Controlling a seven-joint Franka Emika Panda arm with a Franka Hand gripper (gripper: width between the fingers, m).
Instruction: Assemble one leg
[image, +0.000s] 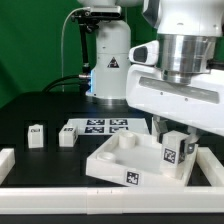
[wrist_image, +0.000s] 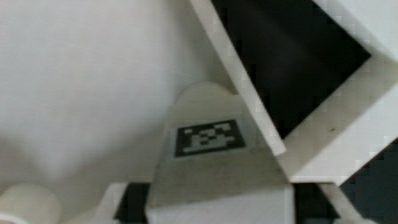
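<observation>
My gripper (image: 174, 140) is shut on a leg (image: 171, 152), a small white block with a black-and-white tag. It holds the leg upright over the near corner of the white square panel (image: 125, 158) on the exterior view's right. Whether the leg touches the panel cannot be told. In the wrist view the held leg (wrist_image: 210, 150) fills the space between the dark fingers (wrist_image: 134, 198) of the gripper (wrist_image: 217, 205), with the panel's surface (wrist_image: 89, 80) behind it. Two more legs (image: 37, 135) (image: 68, 135) lie on the table at the exterior view's left.
The marker board (image: 100, 127) lies behind the panel. White rails run along the table's front (image: 90, 200) and left edge (image: 6, 158). The robot base (image: 108, 65) stands at the back.
</observation>
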